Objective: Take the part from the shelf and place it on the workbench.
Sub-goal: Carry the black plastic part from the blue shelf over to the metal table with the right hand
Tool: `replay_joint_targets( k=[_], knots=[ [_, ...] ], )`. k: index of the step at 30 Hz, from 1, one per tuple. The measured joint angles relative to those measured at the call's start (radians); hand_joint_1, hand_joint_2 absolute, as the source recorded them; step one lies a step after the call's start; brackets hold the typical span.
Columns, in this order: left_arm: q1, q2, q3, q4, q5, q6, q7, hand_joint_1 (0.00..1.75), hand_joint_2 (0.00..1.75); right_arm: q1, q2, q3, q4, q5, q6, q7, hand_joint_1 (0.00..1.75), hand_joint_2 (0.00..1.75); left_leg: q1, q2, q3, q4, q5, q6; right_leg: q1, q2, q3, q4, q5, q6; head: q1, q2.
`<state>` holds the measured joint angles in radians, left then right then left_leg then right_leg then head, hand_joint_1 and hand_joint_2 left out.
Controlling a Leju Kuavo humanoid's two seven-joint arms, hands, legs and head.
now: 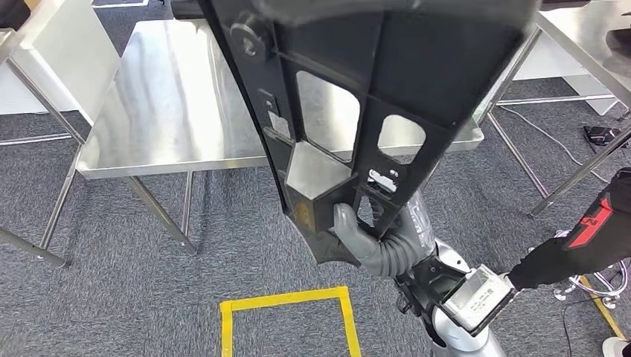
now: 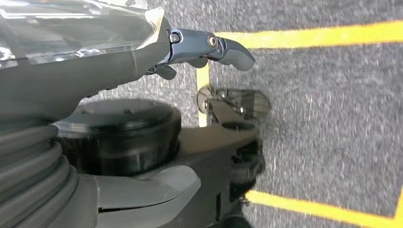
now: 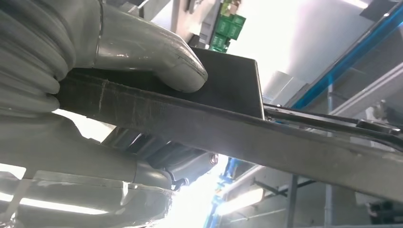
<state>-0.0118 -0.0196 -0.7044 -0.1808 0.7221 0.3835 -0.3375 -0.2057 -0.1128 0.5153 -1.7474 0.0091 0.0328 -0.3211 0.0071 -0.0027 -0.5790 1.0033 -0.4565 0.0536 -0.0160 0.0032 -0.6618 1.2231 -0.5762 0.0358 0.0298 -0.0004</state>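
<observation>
The part (image 1: pixel 446 67) is a large flat black frame with several cut-outs. It is tilted up close to my head camera, over the steel workbench (image 1: pixel 171 111). My right hand (image 1: pixel 364 242) grips its lower corner from below, fingers wrapped round the edge. In the right wrist view the thumb (image 3: pixel 157 61) presses on the part's (image 3: pixel 237 128) flat face, with the other fingers under it. My left hand (image 2: pixel 157 57) hangs over the carpet, holding nothing, with its fingers apart.
A yellow tape square (image 1: pixel 286 301) marks the grey carpet in front of me. A second steel table (image 1: pixel 588 37) stands at the right, another (image 1: pixel 45 44) at the left. A person's black sleeve (image 1: pixel 565 249) reaches in from the right. Cables (image 1: pixel 551 137) lie under the right table.
</observation>
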Motion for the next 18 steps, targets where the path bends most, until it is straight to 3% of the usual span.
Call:
replay_joint_targets(
  k=[1, 2, 3, 5, 6, 8, 12, 14, 16, 17, 18],
  knots=[
    [0.0, -0.001, 0.0, 0.0, 0.0, 0.0, 0.0, 0.0, 1.75, 0.002, -0.001, 0.0, 0.0, 0.0, 0.0, 0.0, 1.75, 1.75, -0.001, 0.0, 0.001, 0.0, -0.002, 0.001, 0.0, 0.0, -0.033, 0.058, -0.015, 0.002, 0.0, 0.0],
    [0.001, -0.002, 0.0, 0.0, 0.0, 0.0, 0.0, 0.0, 1.75, 0.004, -0.001, 0.0, 0.0, 0.0, 0.0, 0.0, 1.75, 1.75, -0.001, -0.001, 0.002, 0.001, -0.004, 0.002, 0.0, 0.0, -0.051, 0.082, -0.015, 0.007, 0.0, 0.0],
    [0.001, -0.002, 0.0, 0.0, 0.0, 0.0, 0.0, 0.0, 1.75, 0.005, -0.001, 0.0, 0.0, 0.0, 0.0, 0.0, 1.75, 1.75, -0.001, -0.003, 0.006, 0.001, -0.006, 0.001, -0.001, 0.0, -0.049, 0.066, 0.002, 0.016, 0.0, 0.0],
    [0.001, -0.002, 0.0, 0.0, 0.0, 0.0, 0.0, 0.0, 1.75, 0.004, -0.001, 0.0, 0.0, 0.001, 0.0, 0.0, 1.75, 1.75, -0.001, -0.006, 0.015, 0.002, -0.015, -0.005, -0.003, -0.001, 0.01, -0.072, 0.069, 0.034, 0.0, 0.0],
    [0.001, -0.002, 0.0, 0.0, 0.001, 0.0, 0.0, 0.0, 1.75, 0.004, -0.001, 0.0, 0.0, 0.001, 0.0, 0.0, 1.75, 1.75, -0.003, -0.008, 0.019, 0.004, -0.02, -0.009, -0.003, -0.002, 0.042, -0.14, 0.097, 0.037, 0.0, 0.0],
    [0.001, -0.002, 0.0, 0.0, 0.002, 0.001, 0.0, 0.0, 1.75, 0.004, -0.001, 0.0, 0.0, 0.002, 0.0, 0.001, 1.75, 1.75, -0.009, -0.009, 0.02, 0.007, -0.027, -0.018, -0.001, -0.002, 0.074, -0.208, 0.121, 0.026, -0.001, 0.0],
    [0.0, -0.002, 0.0, 0.0, 0.002, 0.001, 0.0, 0.0, 1.75, 0.002, 0.003, 0.001, -0.002, 0.002, 0.0, 0.002, 1.75, 1.75, -0.007, -0.007, 0.013, 0.026, -0.047, -0.032, -0.008, 0.0, 0.081, -0.212, 0.119, -0.002, -0.003, 0.0],
    [0.0, -0.001, 0.0, 0.0, 0.002, 0.001, 0.0, 0.0, 1.75, 0.001, 0.006, 0.001, -0.003, 0.002, 0.0, 0.002, 1.75, 1.75, -0.003, -0.005, -0.031, 0.118, -0.094, -0.043, -0.013, -0.002, 0.089, -0.214, 0.113, -0.014, -0.005, 0.0],
    [0.001, -0.001, 0.0, 0.0, 0.002, 0.001, 0.0, 0.0, 1.75, 0.001, 0.008, 0.001, -0.003, 0.002, 0.0, 0.002, 1.75, 1.75, 0.002, -0.004, -0.105, 0.25, -0.141, -0.05, -0.013, -0.003, 0.093, -0.213, 0.109, -0.021, -0.006, 0.0],
    [0.002, -0.001, 0.0, 0.0, 0.002, 0.001, 0.0, 0.0, 1.75, 0.001, 0.008, 0.001, -0.002, 0.002, 0.0, 0.002, 1.75, 1.75, 0.003, -0.003, -0.131, 0.287, -0.143, -0.052, -0.012, -0.003, 0.095, -0.213, 0.107, -0.023, -0.006, 0.0],
    [0.002, 0.0, 0.0, 0.0, 0.002, 0.001, 0.0, 0.0, 1.75, 0.002, 0.008, 0.001, -0.002, 0.002, 0.0, 0.003, 1.75, 1.75, 0.004, -0.003, -0.14, 0.287, -0.125, -0.052, -0.012, -0.002, 0.099, -0.213, 0.104, -0.024, -0.006, 0.0]
  ],
)
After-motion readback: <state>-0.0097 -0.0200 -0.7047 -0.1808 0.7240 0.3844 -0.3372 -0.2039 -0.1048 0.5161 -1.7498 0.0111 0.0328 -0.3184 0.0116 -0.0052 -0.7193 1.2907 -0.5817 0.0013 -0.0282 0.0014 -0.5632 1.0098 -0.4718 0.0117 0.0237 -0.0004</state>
